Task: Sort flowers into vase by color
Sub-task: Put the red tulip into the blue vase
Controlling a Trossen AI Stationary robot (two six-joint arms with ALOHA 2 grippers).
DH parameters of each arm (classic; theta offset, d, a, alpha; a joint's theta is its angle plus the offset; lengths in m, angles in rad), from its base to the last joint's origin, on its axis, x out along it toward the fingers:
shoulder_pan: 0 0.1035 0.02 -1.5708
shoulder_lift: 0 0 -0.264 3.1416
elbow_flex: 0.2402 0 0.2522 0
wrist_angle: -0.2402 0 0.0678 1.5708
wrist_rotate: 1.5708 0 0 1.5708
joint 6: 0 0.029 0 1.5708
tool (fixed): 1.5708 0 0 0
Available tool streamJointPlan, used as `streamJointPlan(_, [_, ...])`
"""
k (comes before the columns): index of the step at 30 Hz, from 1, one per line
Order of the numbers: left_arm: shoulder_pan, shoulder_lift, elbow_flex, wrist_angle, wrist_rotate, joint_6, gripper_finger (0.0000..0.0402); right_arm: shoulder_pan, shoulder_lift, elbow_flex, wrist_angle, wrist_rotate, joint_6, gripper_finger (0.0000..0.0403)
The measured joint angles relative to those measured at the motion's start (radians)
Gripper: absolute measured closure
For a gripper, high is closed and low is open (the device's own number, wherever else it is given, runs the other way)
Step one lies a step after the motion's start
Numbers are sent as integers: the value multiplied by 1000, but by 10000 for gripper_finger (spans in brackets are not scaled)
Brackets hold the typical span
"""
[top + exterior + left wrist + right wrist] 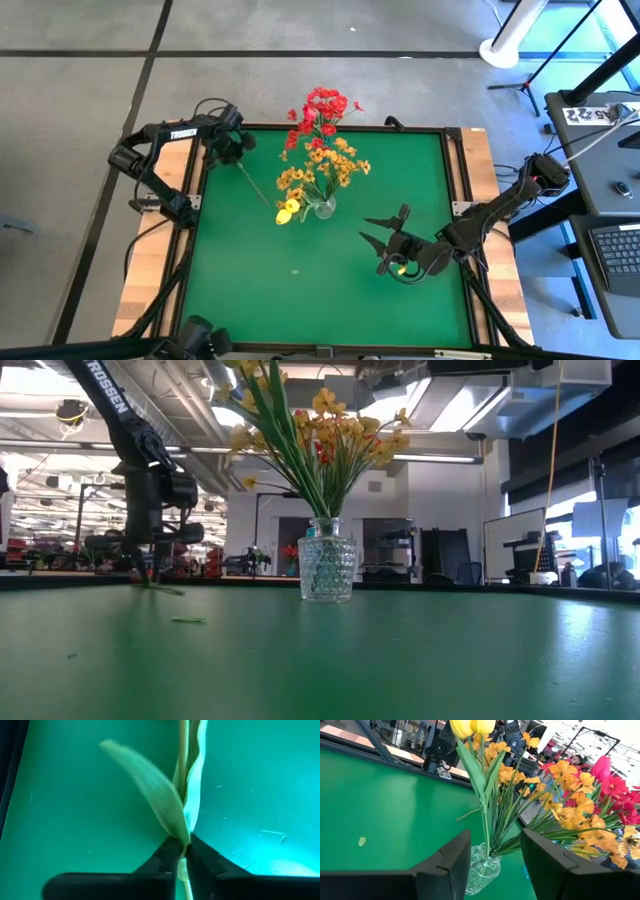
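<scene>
Left gripper (182, 851) pinched shut on green flower stem (183, 750), upper left of the high view; yellow blooms stand mid-frame in glass vase (324, 207).
Lift straight, keep stem vertical, clear the bouquet; right gripper (385, 243) waits open, lower right.

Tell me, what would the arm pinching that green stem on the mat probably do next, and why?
Probably lift it gently. The left hand has its fingers closed on the thin green stem of a flower lying flat on the green mat, near the glass vase. The stem must come up off the mat before it can go in. The right hand waits open nearby.
</scene>
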Motion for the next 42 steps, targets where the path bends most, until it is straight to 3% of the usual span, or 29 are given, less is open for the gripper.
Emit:
streamJointPlan(5, [-47,-8,51,20,-26,57,394,0,0,0,1,32,-25,230])
streamJointPlan(15, [-216,-284,292,-60,-162,180,399,0,-6,0,22,71,-25,230])
streamJointPlan(23, [-481,-509,517,-1,-451,390,401,0,-24,0,113,64,-67,230])
streamJointPlan(28, [-673,-547,585,160,-481,596,401,-37,-24,23,273,44,-182,230])
streamJointPlan(32, [-805,-530,589,277,-479,763,401,-136,-35,126,235,-97,-186,230])
streamJointPlan(36, [-898,-497,589,311,-475,926,401,-260,-34,290,30,-330,-163,230])
streamJointPlan(42, [-965,-478,596,330,-469,994,402,-473,-20,531,-210,-662,-60,230])
